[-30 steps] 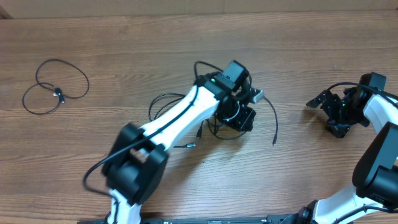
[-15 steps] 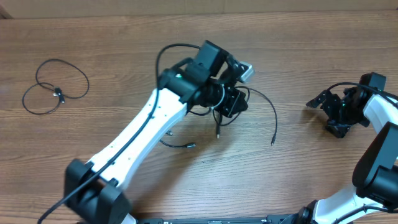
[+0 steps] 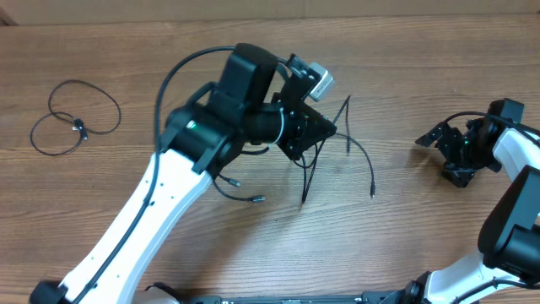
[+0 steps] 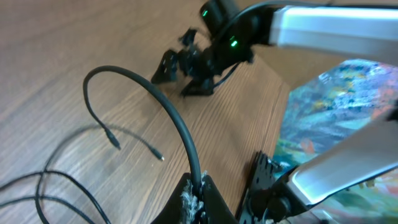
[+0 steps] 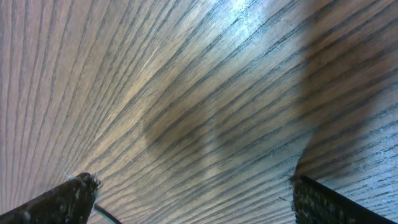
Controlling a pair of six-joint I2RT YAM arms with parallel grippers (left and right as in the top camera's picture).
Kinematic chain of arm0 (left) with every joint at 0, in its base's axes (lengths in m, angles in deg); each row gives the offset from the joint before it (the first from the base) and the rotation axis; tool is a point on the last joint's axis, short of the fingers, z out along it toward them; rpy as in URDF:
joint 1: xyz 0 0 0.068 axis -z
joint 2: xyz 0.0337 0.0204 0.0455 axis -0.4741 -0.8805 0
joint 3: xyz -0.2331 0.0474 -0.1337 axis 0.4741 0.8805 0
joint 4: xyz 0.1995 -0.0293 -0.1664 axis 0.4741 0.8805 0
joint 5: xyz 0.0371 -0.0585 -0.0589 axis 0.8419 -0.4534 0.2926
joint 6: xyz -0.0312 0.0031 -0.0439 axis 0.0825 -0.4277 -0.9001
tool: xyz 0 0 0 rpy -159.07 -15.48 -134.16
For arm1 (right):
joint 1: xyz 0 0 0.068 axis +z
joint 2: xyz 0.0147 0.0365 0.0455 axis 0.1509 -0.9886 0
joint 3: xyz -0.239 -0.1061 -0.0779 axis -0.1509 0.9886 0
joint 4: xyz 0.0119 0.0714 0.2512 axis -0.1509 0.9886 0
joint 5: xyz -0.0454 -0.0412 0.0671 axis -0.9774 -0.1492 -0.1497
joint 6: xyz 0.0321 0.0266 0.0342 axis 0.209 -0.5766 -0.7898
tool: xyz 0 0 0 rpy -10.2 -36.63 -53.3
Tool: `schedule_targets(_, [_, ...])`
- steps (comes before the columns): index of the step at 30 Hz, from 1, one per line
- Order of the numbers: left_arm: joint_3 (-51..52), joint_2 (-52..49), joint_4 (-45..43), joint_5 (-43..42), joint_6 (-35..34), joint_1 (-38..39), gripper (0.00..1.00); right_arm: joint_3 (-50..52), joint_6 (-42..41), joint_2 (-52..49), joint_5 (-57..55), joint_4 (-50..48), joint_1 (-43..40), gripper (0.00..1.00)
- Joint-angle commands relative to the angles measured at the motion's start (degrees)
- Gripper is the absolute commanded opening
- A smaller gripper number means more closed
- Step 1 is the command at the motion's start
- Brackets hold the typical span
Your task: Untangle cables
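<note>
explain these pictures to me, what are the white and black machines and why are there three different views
These are two robot arms at a wooden table, a left arm and a right arm. Each ends in a two-finger pincer. The wide picture comes from a camera fixed above the table. The other two come from small cameras on the wrists, each looking past that arm's own fingers.

Thin black cables lie on the table: a loose loop by itself at the far left, and a tangled bunch in the middle. The left pincer is shut on one cable of that bunch and holds it raised, so it arches above the wood. The right pincer is open and holds nothing.
</note>
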Motion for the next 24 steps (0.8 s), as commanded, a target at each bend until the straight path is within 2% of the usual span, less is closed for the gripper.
schedule_targets(1, [-0.1,4.3,-0.8,-1.4,0.6,-0.4,0.04,-1.4,0.3,-0.1,-0.4,-0.2,-0.1,1.0])
schedule_targets(13, [-0.1,14.6,-2.2,-1.1,-0.4,-0.3,0.04,-1.4,0.3,-0.1,-0.4,-0.2,-0.1,1.0])
schedule_targets(24, [0.0,9.9,4.1,-1.0,-0.2,0.3,0.04,-1.4,0.3,-0.1,-0.4,-0.2,-0.1,1.0])
